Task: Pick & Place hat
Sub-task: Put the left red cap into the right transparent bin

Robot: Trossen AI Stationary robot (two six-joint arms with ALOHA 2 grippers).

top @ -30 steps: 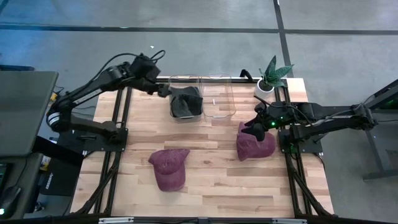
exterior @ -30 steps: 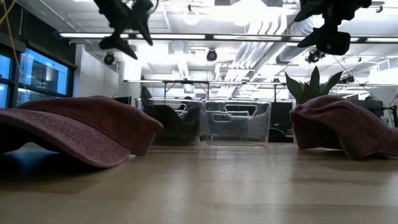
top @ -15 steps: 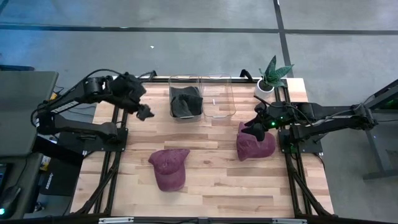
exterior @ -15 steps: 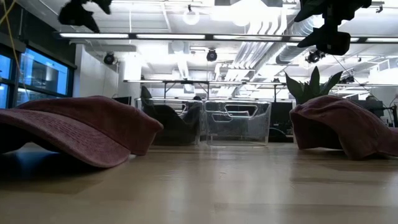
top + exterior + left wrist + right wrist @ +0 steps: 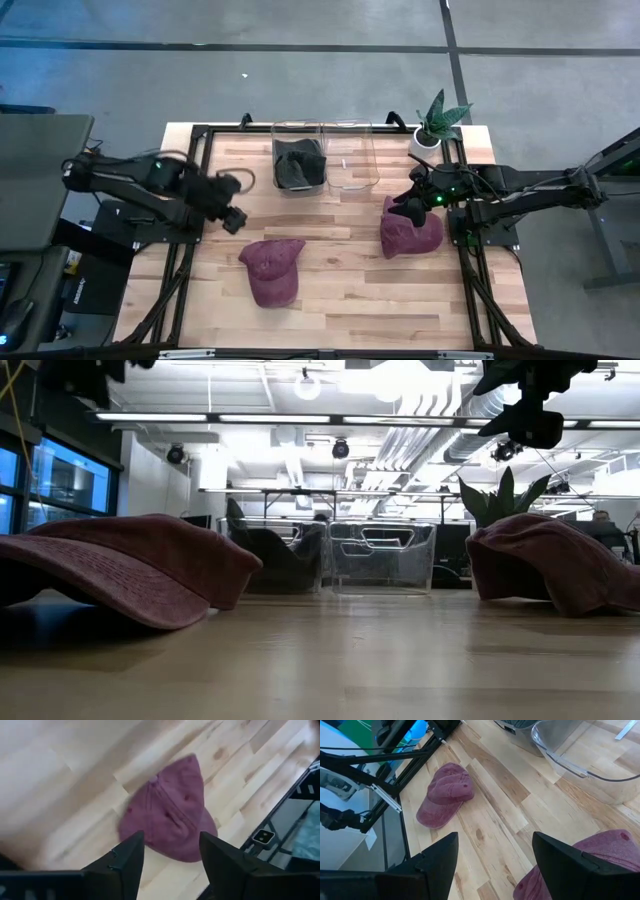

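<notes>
The left gripper (image 5: 234,218) hangs over bare wood up-left of the maroon hat (image 5: 273,270) in the middle of the table (image 5: 340,300); its own wrist view shows the two fingers (image 5: 125,862) parted with nothing between them, and the hat lying below and beyond. The right gripper (image 5: 409,203) sits at the top edge of a second maroon hat (image 5: 410,232) near the table's right side, fingers spread wide and empty in its wrist view. The overhead view shows that the left clear bin (image 5: 299,158) at the far edge holds a dark hat (image 5: 298,166) while the clear bin beside it (image 5: 350,158) looks empty. The low view adds the potted plant (image 5: 497,500) standing behind the right-hand hat
</notes>
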